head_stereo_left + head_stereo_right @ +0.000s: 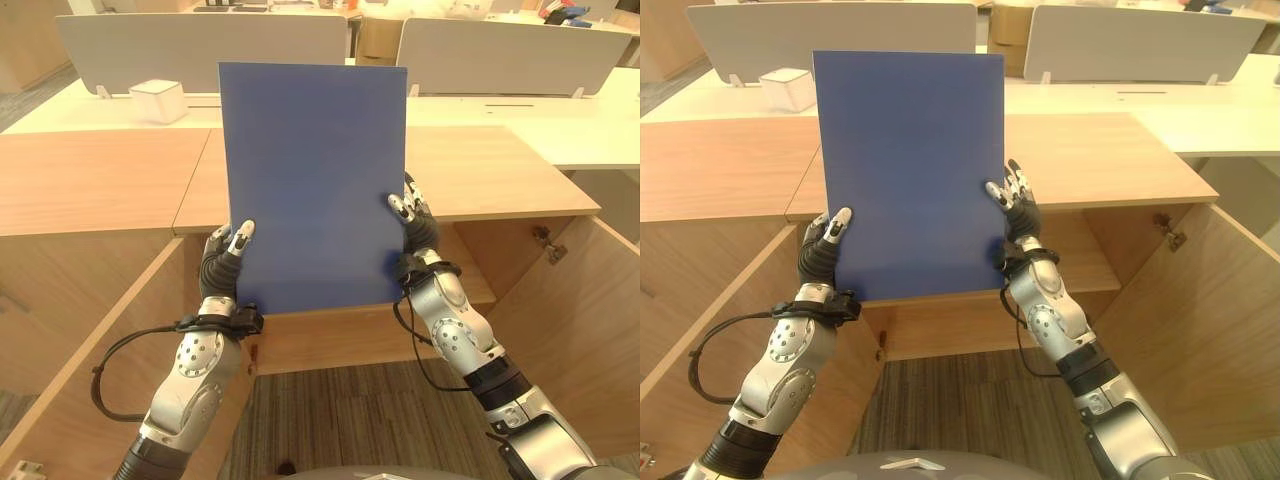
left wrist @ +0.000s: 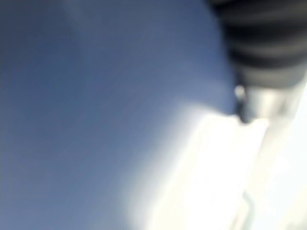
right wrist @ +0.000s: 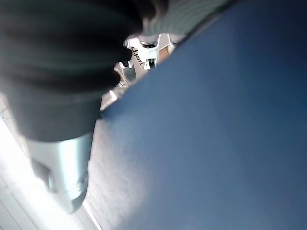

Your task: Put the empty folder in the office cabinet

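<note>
I hold a plain blue folder upright in front of me, above the open wooden cabinet. My left hand grips its lower left edge, thumb on the front face and fingers behind. On the right edge, a little higher, my right hand rests open against it. The folder's bottom edge hangs just above the cabinet's inner shelf. Its blue surface shows from very close as the folder in the left wrist view and the folder in the right wrist view.
Both cabinet doors stand open: the left door and the right door flank my arms. A white box sits on the pale desk behind the cabinet, before white partition screens. Grey carpet lies below.
</note>
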`<state>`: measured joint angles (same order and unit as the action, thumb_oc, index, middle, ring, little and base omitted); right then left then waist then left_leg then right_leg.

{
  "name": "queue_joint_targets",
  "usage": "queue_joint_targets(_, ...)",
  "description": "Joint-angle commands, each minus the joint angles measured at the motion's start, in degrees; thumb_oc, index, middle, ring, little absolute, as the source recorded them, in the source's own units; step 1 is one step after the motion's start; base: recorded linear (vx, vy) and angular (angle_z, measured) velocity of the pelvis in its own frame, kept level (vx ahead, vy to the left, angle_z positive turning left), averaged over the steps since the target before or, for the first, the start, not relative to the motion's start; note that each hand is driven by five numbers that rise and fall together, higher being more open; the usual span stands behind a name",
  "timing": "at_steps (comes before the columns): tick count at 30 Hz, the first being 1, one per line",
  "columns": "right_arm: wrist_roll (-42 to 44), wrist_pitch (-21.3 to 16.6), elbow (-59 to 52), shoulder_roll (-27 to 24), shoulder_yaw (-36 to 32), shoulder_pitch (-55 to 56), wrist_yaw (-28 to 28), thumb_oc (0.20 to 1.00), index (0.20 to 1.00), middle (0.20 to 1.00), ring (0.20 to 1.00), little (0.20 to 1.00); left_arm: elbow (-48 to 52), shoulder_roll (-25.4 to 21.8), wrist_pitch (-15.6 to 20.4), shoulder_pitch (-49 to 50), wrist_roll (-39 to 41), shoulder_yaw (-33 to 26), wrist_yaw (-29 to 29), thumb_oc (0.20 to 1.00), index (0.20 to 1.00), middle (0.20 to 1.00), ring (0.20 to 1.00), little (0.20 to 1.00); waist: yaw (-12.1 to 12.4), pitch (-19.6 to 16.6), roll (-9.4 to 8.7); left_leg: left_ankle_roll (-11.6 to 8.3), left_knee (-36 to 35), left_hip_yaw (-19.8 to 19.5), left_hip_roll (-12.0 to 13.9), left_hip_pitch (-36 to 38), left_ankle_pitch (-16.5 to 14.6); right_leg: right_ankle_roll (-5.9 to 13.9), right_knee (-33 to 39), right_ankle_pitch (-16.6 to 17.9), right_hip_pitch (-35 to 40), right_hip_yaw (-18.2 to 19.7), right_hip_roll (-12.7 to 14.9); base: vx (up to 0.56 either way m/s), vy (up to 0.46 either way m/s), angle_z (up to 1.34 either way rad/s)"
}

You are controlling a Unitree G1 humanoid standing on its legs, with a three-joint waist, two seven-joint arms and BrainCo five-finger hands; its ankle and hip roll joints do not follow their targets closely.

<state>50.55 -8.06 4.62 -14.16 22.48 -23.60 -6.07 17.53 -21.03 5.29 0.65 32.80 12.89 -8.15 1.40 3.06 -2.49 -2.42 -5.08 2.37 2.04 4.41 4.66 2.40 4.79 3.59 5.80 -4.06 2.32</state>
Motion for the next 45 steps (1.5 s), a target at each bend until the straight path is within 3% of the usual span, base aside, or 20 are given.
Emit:
queue_joint_targets(1, -1.28, -0.33, -0.99, 1.99, 1.41, -3.72, 2.66, 1.000, 1.000, 1.000, 1.000, 1.000, 5.14, -0.98, 3.86, -4.51, 0.19, 2.02, 3.75, 0.200, 0.200, 0.200, 0.200, 0.200, 0.65, -1.30, -2.36, 0.06, 0.08, 0.27, 0.71, 1.46, -7.74, 3.95, 0.21, -4.06, 1.84, 0.01, 3.95, 0.00, 0.000, 0.00)
queue_joint_targets(6, -1.63, 1.19, -1.41, 0.48, 4.11, -5.45, 5.98, 1.000, 1.000, 1.000, 1.000, 1.000, 4.84, -0.81, 4.04, -5.14, 0.46, 2.94, 5.18, 0.200, 0.200, 0.200, 0.200, 0.200, 0.80, -1.28, -2.54, 0.04, 0.08, 0.25, 0.75, 1.59, -7.77, 3.88, 0.21, -4.09, 1.89, -0.01, 3.86, 0.00, 0.000, 0.00)
queue_joint_targets(12, -1.50, 4.81, -2.72, -6.14, 12.70, -15.55, 12.18, 1.000, 1.000, 1.000, 1.000, 1.000, 5.42, -2.29, 4.65, -5.82, 2.33, 5.74, 8.69, 0.200, 0.200, 0.200, 0.200, 0.200, 1.64, -1.50, -3.39, -0.23, 0.08, -0.03, 0.89, 1.27, -7.36, 3.84, 0.21, -4.05, 1.76, -0.25, 3.75, 0.00, 0.000, 0.00)
queue_joint_targets(16, 0.06, 5.37, -2.87, -7.21, 15.85, -18.64, 13.08, 1.000, 1.000, 1.000, 1.000, 1.000, 5.38, -3.02, 4.74, -6.34, 3.02, 6.77, 9.07, 0.200, 0.200, 0.200, 0.200, 0.200, 1.89, -1.58, -3.61, -0.32, 0.08, -0.16, 0.99, 1.17, -7.25, 3.84, 0.21, -4.04, 1.69, -0.33, 3.67, 0.00, -0.002, 0.01)
queue_joint_targets(18, 1.13, 5.63, -2.54, -7.26, 17.22, -19.75, 12.98, 0.200, 0.200, 0.200, 0.200, 0.200, 5.44, -3.70, 4.55, -6.63, 3.22, 7.21, 8.93, 0.200, 0.200, 0.200, 0.200, 0.200, 2.05, -1.61, -3.66, -0.37, 0.08, -0.30, 1.02, 1.07, -7.17, 3.83, 0.21, -4.06, 1.63, -0.48, 3.64, -0.01, -0.013, 0.04)
queue_joint_targets(29, 1.91, 5.47, -1.65, -6.26, 15.24, -16.65, 11.60, 0.200, 0.200, 0.200, 0.200, 0.200, 5.56, -3.47, 3.32, -5.70, 4.02, 7.53, 9.18, 0.200, 0.200, 0.200, 0.200, 0.200, 2.07, -1.54, -3.31, -0.26, 0.08, -0.51, 0.82, 0.97, -7.17, 3.87, 0.21, -3.96, 1.72, -0.72, 3.65, -0.01, 0.001, 0.05)
queue_joint_targets(30, 1.78, 5.31, -1.49, -6.06, 14.54, -15.96, 11.16, 0.200, 0.200, 0.200, 0.200, 0.200, 5.34, -3.29, 3.21, -5.59, 3.96, 7.57, 9.05, 0.376, 0.376, 0.376, 0.376, 0.376, 1.97, -1.47, -3.21, -0.23, 0.08, -0.46, 0.78, 0.96, -7.19, 3.86, 0.21, -3.92, 1.69, -0.74, 3.66, 0.00, 0.000, 0.00)
queue_joint_targets(31, 1.79, 5.16, -1.46, -5.66, 13.55, -14.88, 10.69, 0.200, 0.200, 0.200, 0.200, 0.200, 5.46, -3.16, 2.98, -5.27, 3.52, 7.39, 8.84, 1.000, 1.000, 1.000, 1.000, 1.000, 1.93, -1.45, -3.14, -0.20, 0.08, -0.35, 0.77, 1.00, -7.24, 3.89, 0.21, -3.88, 1.68, -0.74, 3.69, 0.00, 0.000, 0.00)
queue_joint_targets(36, 0.53, 4.65, 0.31, -5.55, 8.67, -9.16, 9.66, 0.200, 0.200, 0.200, 0.200, 0.200, 5.46, -3.43, 3.20, -3.97, 0.70, 5.27, 8.71, 1.000, 1.000, 1.000, 1.000, 1.000, 1.61, -1.40, -2.80, -0.11, 0.08, -0.21, 0.75, 1.18, -7.50, 3.96, 0.21, -3.84, 1.68, -0.60, 3.78, 0.00, 0.000, 0.00)
queue_joint_targets(42, -3.42, 6.96, 2.10, -7.87, 2.84, 2.72, 9.97, 0.200, 0.200, 0.200, 0.200, 0.200, 6.09, -3.91, 4.11, 2.99, -3.80, -0.93, 8.39, 1.000, 1.000, 1.000, 1.000, 1.000, 1.67, -0.94, -2.64, -0.07, 0.08, -0.26, 0.56, 1.20, -7.67, 4.10, 0.21, -3.87, 1.71, -0.78, 3.92, 0.00, 0.000, 0.00)
queue_joint_targets(45, -10.26, 10.02, 4.90, -12.38, -3.38, 17.21, 12.85, 0.200, 0.200, 0.200, 0.200, 0.200, -5.25, -5.26, 3.81, 12.28, -14.85, -7.11, 8.58, 1.000, 1.000, 1.000, 1.000, 1.000, 1.77, -0.04, -2.57, -0.10, 0.08, -0.75, 0.41, 0.93, -7.53, 4.43, 0.21, -3.99, 1.55, -1.49, 4.06, 0.00, 0.000, 0.00)
